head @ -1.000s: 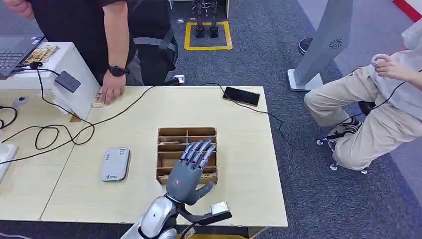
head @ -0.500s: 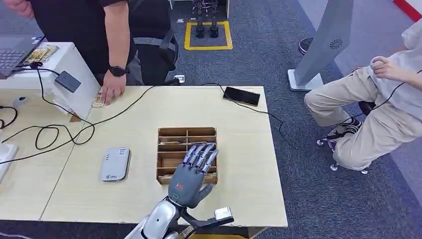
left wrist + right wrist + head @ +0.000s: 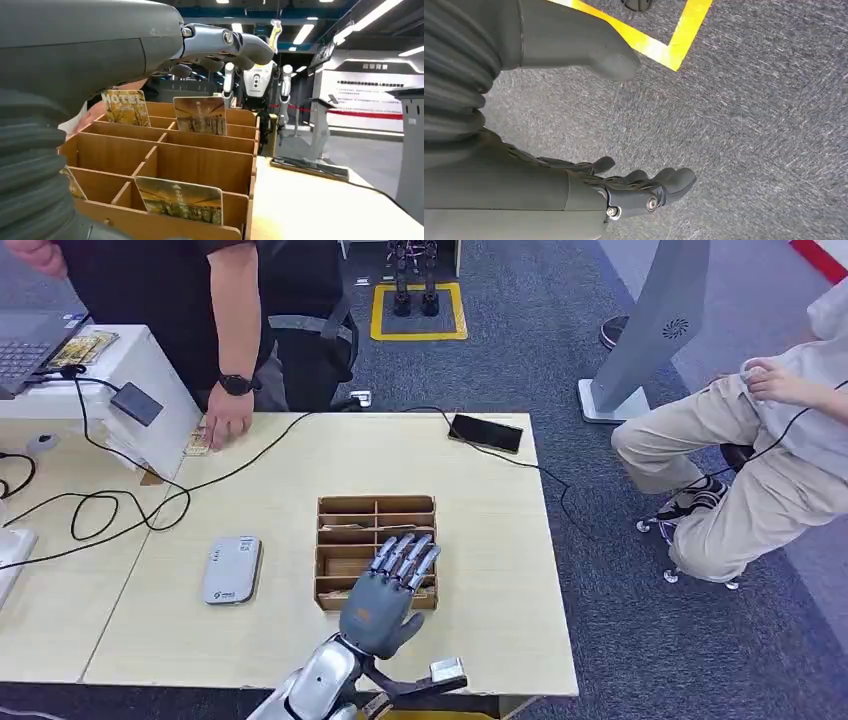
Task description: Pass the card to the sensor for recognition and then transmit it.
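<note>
Cards (image 3: 180, 199) stand upright in the compartments of the wooden organiser box (image 3: 376, 508), which serves as the reference point on the table (image 3: 480, 540). One card occupies the box's nearest compartment; two more (image 3: 200, 115) stand in compartments further back. The left hand (image 3: 385, 595) hovers over the box's near rows, fingers extended and apart, grasping nothing. The right hand (image 3: 634, 192) hangs above grey carpet, fingers loosely spread, released. A grey sensor (image 3: 232, 569) lies to the box's left. A black phone (image 3: 485, 433) lies beyond the box.
</note>
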Controlling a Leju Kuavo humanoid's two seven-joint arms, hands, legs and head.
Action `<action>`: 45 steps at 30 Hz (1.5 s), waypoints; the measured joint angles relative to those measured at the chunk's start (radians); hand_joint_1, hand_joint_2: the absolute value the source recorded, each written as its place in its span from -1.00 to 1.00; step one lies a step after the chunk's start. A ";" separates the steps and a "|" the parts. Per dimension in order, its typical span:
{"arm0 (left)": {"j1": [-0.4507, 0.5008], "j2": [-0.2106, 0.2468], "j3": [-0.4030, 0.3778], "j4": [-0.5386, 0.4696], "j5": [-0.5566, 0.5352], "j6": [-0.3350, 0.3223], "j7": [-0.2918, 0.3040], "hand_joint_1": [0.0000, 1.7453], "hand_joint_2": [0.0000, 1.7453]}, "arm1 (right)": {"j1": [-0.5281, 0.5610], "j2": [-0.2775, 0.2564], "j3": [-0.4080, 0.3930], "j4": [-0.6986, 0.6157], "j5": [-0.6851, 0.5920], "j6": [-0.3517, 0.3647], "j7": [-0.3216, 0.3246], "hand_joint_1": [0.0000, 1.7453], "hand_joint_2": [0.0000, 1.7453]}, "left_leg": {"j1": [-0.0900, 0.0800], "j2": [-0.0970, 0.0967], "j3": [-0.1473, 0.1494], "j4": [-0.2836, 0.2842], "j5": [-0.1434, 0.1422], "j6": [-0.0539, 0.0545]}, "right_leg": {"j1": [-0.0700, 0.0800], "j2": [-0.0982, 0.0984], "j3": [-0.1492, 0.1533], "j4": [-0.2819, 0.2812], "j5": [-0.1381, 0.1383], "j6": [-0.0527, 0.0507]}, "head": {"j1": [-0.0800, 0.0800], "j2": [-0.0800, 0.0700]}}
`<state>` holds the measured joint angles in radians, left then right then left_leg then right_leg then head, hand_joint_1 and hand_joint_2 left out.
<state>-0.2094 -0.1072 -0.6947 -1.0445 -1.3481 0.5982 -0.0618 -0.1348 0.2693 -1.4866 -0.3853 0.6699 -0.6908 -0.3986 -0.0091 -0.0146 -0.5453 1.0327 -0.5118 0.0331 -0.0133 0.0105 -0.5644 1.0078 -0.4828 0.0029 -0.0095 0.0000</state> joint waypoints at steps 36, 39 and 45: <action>-0.017 -0.012 0.002 0.109 -0.123 0.018 0.172 1.00 1.00 | 0.001 0.000 0.000 -0.003 0.010 0.000 0.022 -1.00 1.00 | 0.000 0.000 0.000 0.000 0.000 0.000 | 0.000 0.000 0.000 0.000 0.000 0.000 | 0.000 0.000; -0.021 -0.015 0.005 0.121 -0.124 0.022 0.164 1.00 1.00 | 0.000 0.000 0.000 -0.003 0.008 0.000 0.019 -1.00 1.00 | 0.000 0.000 0.000 0.000 0.000 0.000 | 0.000 0.000 0.000 0.000 0.000 0.000 | 0.000 0.000; -0.028 -0.019 0.006 0.140 -0.125 0.024 0.154 1.00 1.00 | 0.001 0.000 0.001 -0.002 0.005 0.000 0.014 -1.00 1.00 | 0.000 0.000 0.000 0.000 0.000 0.000 | 0.000 0.000 0.000 0.000 0.000 0.000 | 0.000 0.000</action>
<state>-0.2375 -0.1259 -0.6886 -0.9045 -1.4729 0.6226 0.0927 -0.1341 0.2693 -1.4858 -0.3876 0.6744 -0.6909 -0.3841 -0.0091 -0.0146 -0.5452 1.0327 -0.5117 0.0331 -0.0133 0.0105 -0.5643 1.0078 -0.4828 0.0029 -0.0092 0.0000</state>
